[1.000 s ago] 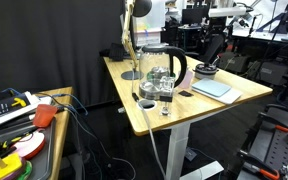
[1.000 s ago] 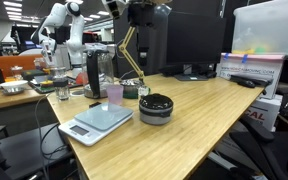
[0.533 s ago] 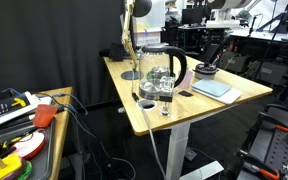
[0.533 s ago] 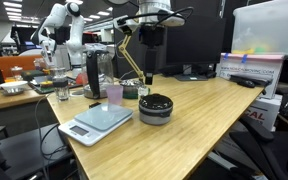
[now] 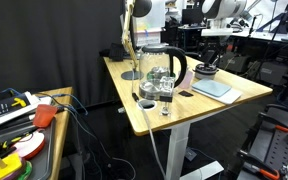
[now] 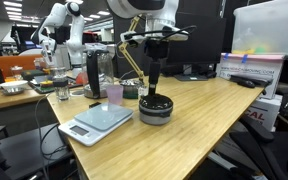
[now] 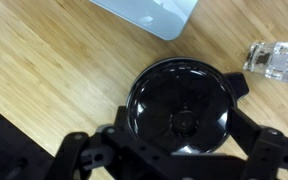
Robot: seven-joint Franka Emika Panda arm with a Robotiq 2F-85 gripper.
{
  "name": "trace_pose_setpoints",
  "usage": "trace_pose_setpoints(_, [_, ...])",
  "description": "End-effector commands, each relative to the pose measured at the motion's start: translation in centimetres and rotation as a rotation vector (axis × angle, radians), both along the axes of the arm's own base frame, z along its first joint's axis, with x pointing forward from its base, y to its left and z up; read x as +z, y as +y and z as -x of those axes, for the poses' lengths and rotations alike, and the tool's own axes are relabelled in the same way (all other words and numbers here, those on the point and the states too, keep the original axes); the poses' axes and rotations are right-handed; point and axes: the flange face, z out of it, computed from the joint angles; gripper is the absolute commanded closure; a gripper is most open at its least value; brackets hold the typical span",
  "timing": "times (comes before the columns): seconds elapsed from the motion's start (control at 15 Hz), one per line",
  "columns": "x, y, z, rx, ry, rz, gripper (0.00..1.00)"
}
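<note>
- Wrist view: round black dish [image 7: 179,105] is centred mid-frame between the fingers [image 7: 76,148], directly beneath them on the desk [image 7: 44,60].
- Fingers are spread wide; nothing is held.

The gripper [image 7: 179,125], jaws spread wide, hangs over a round black bowl [image 7: 179,92] on the wooden table [image 7: 44,70]; a grey scale [image 7: 154,12] and clear glass [image 7: 276,62] lie beyond
</note>
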Motion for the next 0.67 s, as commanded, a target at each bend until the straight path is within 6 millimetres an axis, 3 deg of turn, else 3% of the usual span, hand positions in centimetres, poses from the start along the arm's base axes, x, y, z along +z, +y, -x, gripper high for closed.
trace_pose_setpoints(0.0, [-0.4, -0.8, -0.8, -0.033, 0.002, 0.010, 0.00])
trace_pose_setpoints(0.33, [-1.6, -1.0, -1.2, -0.048, 0.021, 0.017, 0.00])
trace_pose_setpoints(0.6, [-1.9, -1.2, -1.5, -0.062, 0.014, 0.019, 0.41])
